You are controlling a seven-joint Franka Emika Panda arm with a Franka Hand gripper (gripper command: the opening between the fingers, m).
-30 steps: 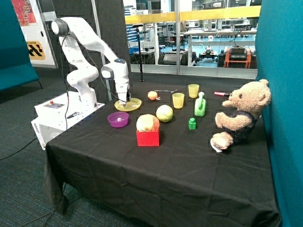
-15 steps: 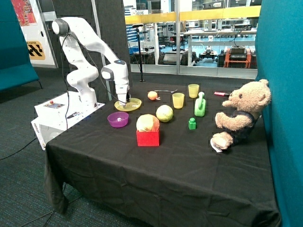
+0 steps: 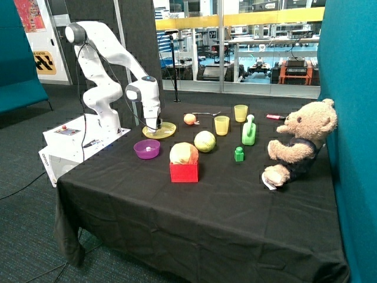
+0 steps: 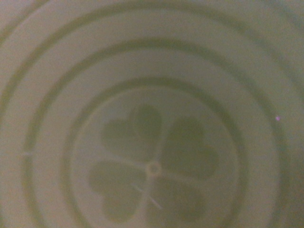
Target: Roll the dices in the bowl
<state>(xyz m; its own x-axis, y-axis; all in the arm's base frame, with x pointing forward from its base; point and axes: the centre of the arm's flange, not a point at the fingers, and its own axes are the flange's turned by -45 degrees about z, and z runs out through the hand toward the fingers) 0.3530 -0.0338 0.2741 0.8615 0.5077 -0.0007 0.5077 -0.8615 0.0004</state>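
The bowl [image 3: 146,149], small, round and purple, sits on the black-draped desk [image 3: 200,206] near the corner closest to the robot's base, with a tiny whitish speck or two inside it — the dices [image 3: 148,149], too small to make out in any detail. It looks like thin, light plastic, stiff but apt to slide on the cloth; a pinch over the rim seems the likeliest place to take it, and a gentle one, since tipping too far could spill the pieces.

Just behind the bowl lies a flat yellow plate [image 3: 159,130], and the gripper [image 3: 153,127] hangs directly over it, down close to its surface — the wrist view shows nothing but the plate's [image 4: 152,114] concentric rings and clover-shaped centre mark. Whether the gripper is open or closed cannot be told from either view. It holds nothing that can be seen, and the bowl stands apart from it, untouched.

Beyond stand a red box [image 3: 184,171], a yellow-green ball [image 3: 205,141], two yellow cups [image 3: 221,125] and a teddy bear [image 3: 299,141].
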